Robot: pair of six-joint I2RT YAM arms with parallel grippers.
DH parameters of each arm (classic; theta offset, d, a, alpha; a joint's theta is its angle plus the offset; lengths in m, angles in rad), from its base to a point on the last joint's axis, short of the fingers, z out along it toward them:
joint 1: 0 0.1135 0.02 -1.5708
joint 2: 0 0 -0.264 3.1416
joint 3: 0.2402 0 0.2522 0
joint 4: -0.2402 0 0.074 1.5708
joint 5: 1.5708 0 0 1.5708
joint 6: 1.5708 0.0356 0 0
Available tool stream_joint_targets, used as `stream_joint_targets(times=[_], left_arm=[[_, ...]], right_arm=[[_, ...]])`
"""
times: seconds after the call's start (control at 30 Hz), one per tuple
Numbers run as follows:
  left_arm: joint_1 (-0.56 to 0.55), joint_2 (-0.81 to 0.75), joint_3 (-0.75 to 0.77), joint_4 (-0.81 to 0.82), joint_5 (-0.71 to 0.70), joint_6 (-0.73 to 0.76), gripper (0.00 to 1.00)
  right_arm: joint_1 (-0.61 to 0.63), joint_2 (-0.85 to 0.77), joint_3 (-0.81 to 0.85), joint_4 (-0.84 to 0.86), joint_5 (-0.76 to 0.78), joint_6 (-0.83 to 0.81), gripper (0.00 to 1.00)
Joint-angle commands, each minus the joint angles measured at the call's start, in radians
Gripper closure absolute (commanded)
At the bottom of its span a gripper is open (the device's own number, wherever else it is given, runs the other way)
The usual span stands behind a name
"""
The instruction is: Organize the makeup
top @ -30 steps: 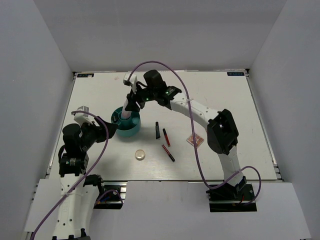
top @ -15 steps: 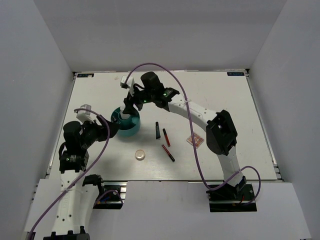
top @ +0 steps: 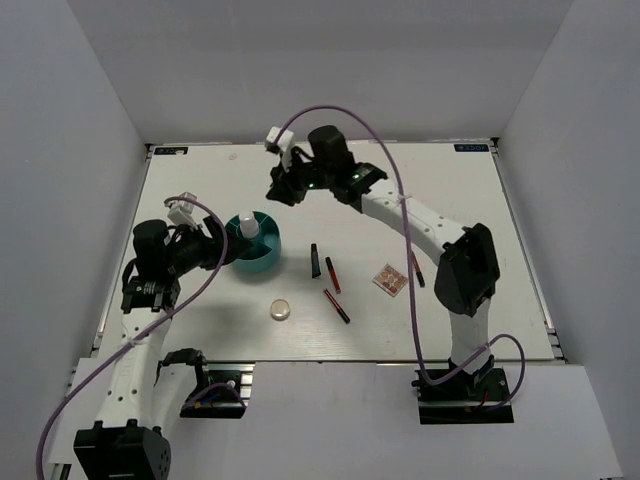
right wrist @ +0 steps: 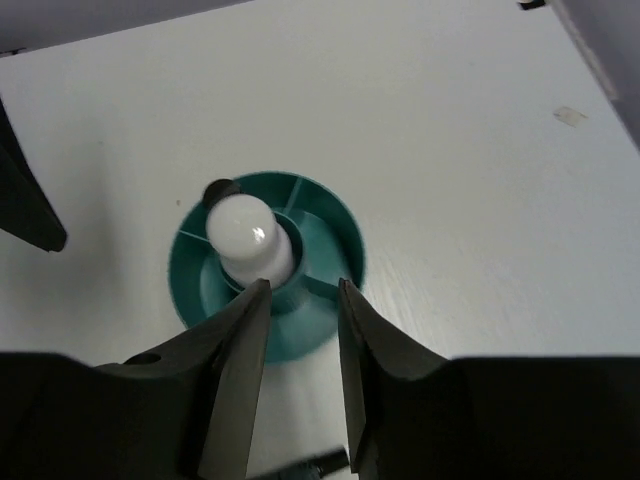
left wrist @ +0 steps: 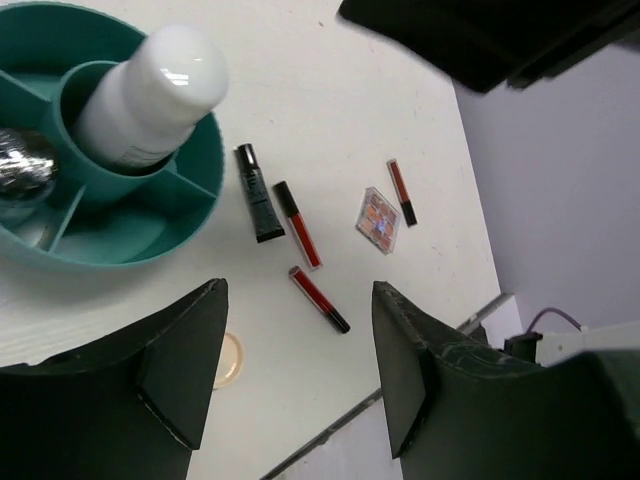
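Observation:
The white-and-blue bottle (top: 250,231) stands upright in the middle cup of the teal tub (top: 262,261). It also shows in the left wrist view (left wrist: 150,95) and the right wrist view (right wrist: 245,235). A vial with a silver cap (left wrist: 20,172) lies in a side compartment. My right gripper (top: 282,188) is open and empty, above and behind the tub (right wrist: 335,235). My left gripper (top: 222,247) is open and empty at the tub's left side. On the table lie the black tube (top: 315,260), red-black sticks (top: 332,274) (top: 336,305), the cream compact (top: 280,311) and the pinkish palette (top: 390,279).
A third red-black stick (left wrist: 402,192) lies right of the palette (left wrist: 378,219), partly under the right arm in the top view. The table's near edge (left wrist: 400,375) runs close in front of the compact (left wrist: 228,360). Grey walls enclose the table.
My right gripper has let go of the bottle and drawn up and back to the right from the tub. The bottle now stands alone in the tub. My left arm has shifted closer to the tub.

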Motion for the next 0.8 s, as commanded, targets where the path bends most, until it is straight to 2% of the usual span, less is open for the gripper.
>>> stream_joint_targets(times=[0.0,0.1,0.2,0.23,0.33,0.4,0.47,0.5,0.6,0.63,0.7,0.77], left_arm=[[-0.038,0.034,0.070,0.040,0.064,0.007,0.31],[-0.091,0.107,0.112,0.064,0.061,0.005,0.31],[-0.185,0.178,0.167,0.097,0.023,0.005,0.32],[-0.214,0.239,0.184,0.107,0.008,0.005,0.31],[-0.363,0.391,0.286,0.108,-0.069,0.001,0.31],[-0.484,0.520,0.404,0.054,-0.176,-0.007,0.31],[-0.551,0.603,0.492,-0.010,-0.253,-0.011,0.31],[-0.600,0.644,0.535,-0.053,-0.344,-0.025,0.31],[-0.651,0.792,0.659,-0.182,-0.483,-0.040,0.33],[-0.664,0.822,0.693,-0.216,-0.533,-0.042,0.37],[-0.690,0.913,0.733,-0.256,-0.592,-0.051,0.53],[-0.704,0.994,0.788,-0.291,-0.644,-0.056,0.64]], right_arm=[[-0.082,-0.110,-0.039,-0.028,0.062,0.032,0.62],[-0.160,-0.156,-0.111,-0.039,0.080,0.068,0.61],[-0.231,-0.211,-0.192,-0.050,0.088,0.077,0.54],[-0.245,-0.223,-0.210,-0.053,0.090,0.077,0.49],[-0.332,-0.274,-0.295,-0.076,0.108,0.084,0.39],[-0.360,-0.312,-0.353,-0.090,0.116,0.092,0.38],[-0.415,-0.351,-0.394,-0.096,0.119,0.098,0.40],[-0.427,-0.365,-0.433,-0.105,0.119,0.098,0.42],[-0.495,-0.408,-0.497,-0.114,0.114,0.111,0.49],[-0.528,-0.417,-0.513,-0.116,0.119,0.115,0.54],[-0.550,-0.441,-0.552,-0.119,0.120,0.124,0.63],[-0.578,-0.464,-0.579,-0.117,0.116,0.129,0.65]])
